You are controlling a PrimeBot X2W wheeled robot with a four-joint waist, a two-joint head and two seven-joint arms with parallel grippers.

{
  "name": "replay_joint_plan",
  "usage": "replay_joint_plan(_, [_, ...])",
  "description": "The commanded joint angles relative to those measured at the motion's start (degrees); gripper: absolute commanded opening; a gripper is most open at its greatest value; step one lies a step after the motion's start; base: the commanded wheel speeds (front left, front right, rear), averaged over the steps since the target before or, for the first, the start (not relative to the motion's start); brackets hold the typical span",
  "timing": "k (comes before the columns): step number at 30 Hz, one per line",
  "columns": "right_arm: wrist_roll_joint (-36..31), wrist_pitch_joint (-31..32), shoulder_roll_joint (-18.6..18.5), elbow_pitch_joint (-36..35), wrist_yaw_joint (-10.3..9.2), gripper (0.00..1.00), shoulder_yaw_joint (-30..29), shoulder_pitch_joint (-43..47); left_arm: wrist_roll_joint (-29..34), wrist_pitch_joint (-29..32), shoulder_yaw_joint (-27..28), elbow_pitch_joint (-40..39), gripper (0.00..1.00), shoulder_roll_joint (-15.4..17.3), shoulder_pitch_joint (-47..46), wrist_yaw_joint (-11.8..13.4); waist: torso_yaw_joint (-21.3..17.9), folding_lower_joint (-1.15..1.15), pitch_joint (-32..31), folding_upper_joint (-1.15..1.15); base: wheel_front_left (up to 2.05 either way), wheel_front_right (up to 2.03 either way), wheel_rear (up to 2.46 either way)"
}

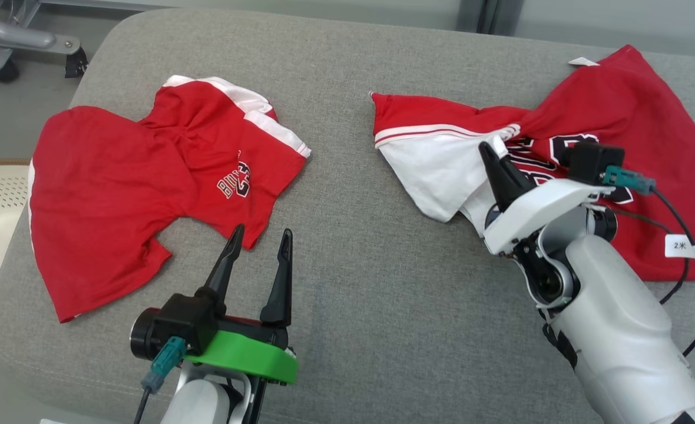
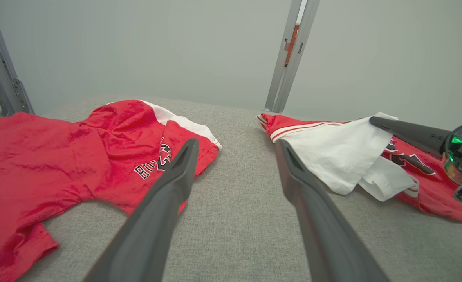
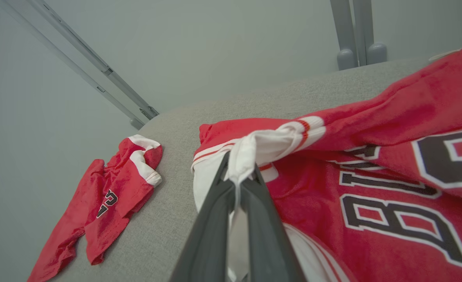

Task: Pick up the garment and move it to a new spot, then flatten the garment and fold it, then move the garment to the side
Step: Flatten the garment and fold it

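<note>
Your jersey [image 1: 618, 112] lies crumpled on the right of the grey worktop [image 1: 353, 277], lettering up; your right gripper [image 1: 492, 152] is clenched on a bunched white strip of its trim, which seems lifted slightly off the cloth below, though the angle leaves that unsure; your left gripper [image 1: 262, 232] is released, fingers spread, just beside the hem of the red shorts [image 1: 112, 194]; those lie on the left, well apart from the jersey.
</note>
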Motion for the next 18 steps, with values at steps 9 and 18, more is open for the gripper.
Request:
replay_joint_plan(9, [4.8,5.6,-0.4,3.5,0.0,0.0,-7.2,-9.2,-1.9,0.0,-1.8,-0.2,1.0,0.1,0.0,0.3,2.7,0.0,0.1,0.0,0.0,0.0,0.0])
replay_joint_plan(18, [1.8,5.6,-3.3,20.3,0.01,0.0,-23.1,-25.4,-3.6,0.0,-3.6,-0.1,1.0,0.1,0.0,0.6,8.2,0.0,2.5,0.0,0.0,0.0,0.0])
